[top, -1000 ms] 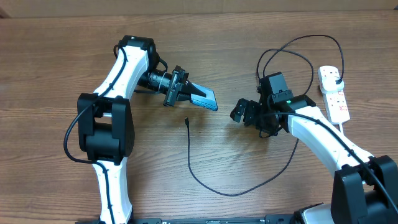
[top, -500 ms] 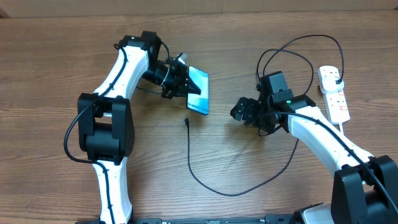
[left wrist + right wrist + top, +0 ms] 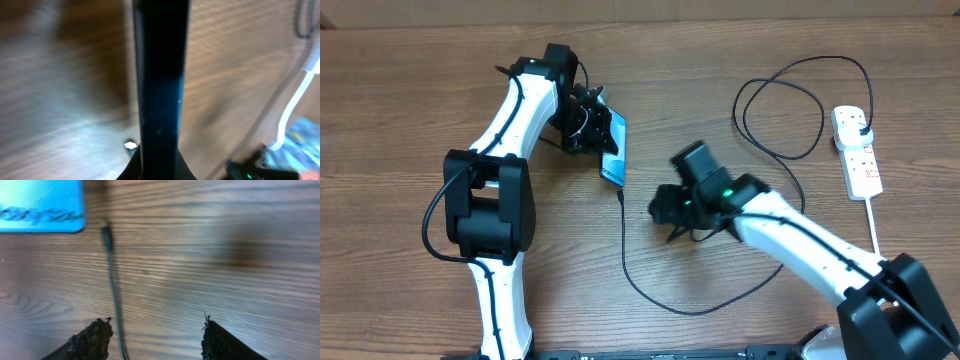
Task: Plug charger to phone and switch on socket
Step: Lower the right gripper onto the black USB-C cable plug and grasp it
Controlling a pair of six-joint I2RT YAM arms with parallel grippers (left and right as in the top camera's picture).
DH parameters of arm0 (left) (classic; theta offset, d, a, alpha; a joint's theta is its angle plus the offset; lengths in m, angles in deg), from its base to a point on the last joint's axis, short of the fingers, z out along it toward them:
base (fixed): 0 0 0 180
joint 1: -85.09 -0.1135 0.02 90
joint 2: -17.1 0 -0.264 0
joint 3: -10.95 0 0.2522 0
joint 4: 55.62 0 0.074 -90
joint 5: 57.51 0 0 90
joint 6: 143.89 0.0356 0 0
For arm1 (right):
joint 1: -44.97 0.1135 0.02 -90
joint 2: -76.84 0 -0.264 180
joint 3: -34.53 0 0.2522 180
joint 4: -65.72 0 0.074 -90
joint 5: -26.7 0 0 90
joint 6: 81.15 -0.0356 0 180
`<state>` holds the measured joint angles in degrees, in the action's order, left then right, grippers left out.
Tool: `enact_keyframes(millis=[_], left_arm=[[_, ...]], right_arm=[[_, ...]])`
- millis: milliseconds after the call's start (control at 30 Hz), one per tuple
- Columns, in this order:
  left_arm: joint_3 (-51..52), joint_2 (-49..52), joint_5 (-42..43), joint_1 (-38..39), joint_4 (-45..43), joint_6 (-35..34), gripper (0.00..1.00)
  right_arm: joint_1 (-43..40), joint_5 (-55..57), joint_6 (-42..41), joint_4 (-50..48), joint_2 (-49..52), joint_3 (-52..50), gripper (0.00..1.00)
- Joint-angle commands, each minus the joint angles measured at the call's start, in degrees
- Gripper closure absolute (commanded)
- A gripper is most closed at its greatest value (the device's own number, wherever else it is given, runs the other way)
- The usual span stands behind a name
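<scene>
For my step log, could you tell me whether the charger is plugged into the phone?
Unplugged: the charger's tip lies on the table, apart from the phone.

Matt brown wood-grain counter (image 3: 420,90), with glossy and plastic things.
The phone (image 3: 613,150) has a glossy cyan screen and a shiny black edge. Below it, the charger (image 3: 114,291) cable looks matt black and rubbery. Far right of the phone, the socket (image 3: 860,160) is smooth white plastic. The right gripper (image 3: 156,332) has rough black pads (image 3: 92,341).
</scene>
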<state>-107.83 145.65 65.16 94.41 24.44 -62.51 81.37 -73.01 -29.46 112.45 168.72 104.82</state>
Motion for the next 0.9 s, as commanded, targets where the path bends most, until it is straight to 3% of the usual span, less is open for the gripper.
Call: enact_keyframes(millis=[0, 333, 633, 867], left_arm=[[0.1, -0.4, -7.0, -0.5, -0.2, 1.6, 0.96], [0.1, -0.4, -5.8, -0.5, -1.1, 1.2, 0.96], [0.1, -0.4, 0.2, -0.5, -1.1, 5.3, 0.96], [0.1, -0.4, 3.6, -0.5, -1.0, 7.7, 0.96]], right_arm=[[4.6, 9.0, -2.7, -3.4, -0.2, 0.0, 0.38], [13.8, 17.8, -4.3, -15.4, 5.7, 0.0, 0.38], [15.3, 22.6, -3.4, -21.0, 13.6, 0.0, 0.38], [15.3, 22.6, -3.4, -24.6, 16.5, 0.0, 0.48]])
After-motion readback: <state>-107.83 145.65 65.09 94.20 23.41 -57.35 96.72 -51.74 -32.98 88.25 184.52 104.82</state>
